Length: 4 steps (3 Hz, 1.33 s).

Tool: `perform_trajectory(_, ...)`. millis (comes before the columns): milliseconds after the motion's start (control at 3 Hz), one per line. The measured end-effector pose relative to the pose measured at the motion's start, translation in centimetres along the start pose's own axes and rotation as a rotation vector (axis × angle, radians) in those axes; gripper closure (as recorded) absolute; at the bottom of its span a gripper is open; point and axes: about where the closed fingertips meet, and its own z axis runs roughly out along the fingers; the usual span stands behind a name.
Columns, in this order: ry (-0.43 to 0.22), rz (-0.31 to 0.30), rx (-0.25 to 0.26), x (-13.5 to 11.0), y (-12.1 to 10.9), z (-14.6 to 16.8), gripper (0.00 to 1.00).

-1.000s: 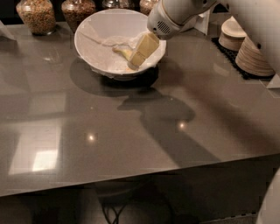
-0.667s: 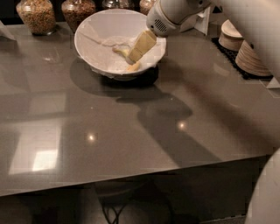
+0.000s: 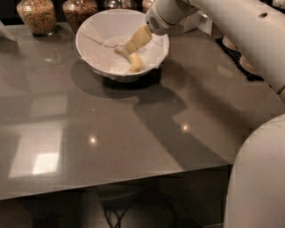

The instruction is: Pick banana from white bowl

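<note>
The white bowl (image 3: 95, 33), lined with crumpled white paper, stands at the back middle of the grey table. The small yellow banana (image 3: 135, 63) lies inside it near the right front wall, its thin stem pointing up-left. My gripper (image 3: 132, 46), with pale yellow pads, reaches down into the bowl from the upper right. Its tip is right at the banana's stem end, just above the fruit. The white arm (image 3: 231, 22) runs from the gripper to the right edge of the view.
Two glass jars of grains (image 3: 38, 15) (image 3: 79, 10) stand behind the bowl at the back left. A dark mat with stacked dishes (image 3: 242, 62) sits at the right, partly behind the arm. My white body (image 3: 260, 178) fills the lower right corner. The table's front edge (image 3: 111, 182) runs across below.
The gripper has shifted slightly left and further over the bowl's middle, towards the banana's stem. The banana and bowl have not moved.
</note>
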Motion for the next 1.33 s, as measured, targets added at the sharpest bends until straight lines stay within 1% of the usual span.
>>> perform_trajectory(333, 0.010, 0.088, 0.002, 0.4, -0.3, 1.7, 0.18)
perform_trajectory(667, 0.018, 0.142, -0.028, 0.7, 0.2, 3.6, 0.43)
perform_trajectory(1000, 0.021, 0.167, -0.062, 0.6, 0.8, 5.0, 0.66)
perform_trajectory(1333, 0.030, 0.179, -0.090, 0.4, 1.5, 6.2, 0.70)
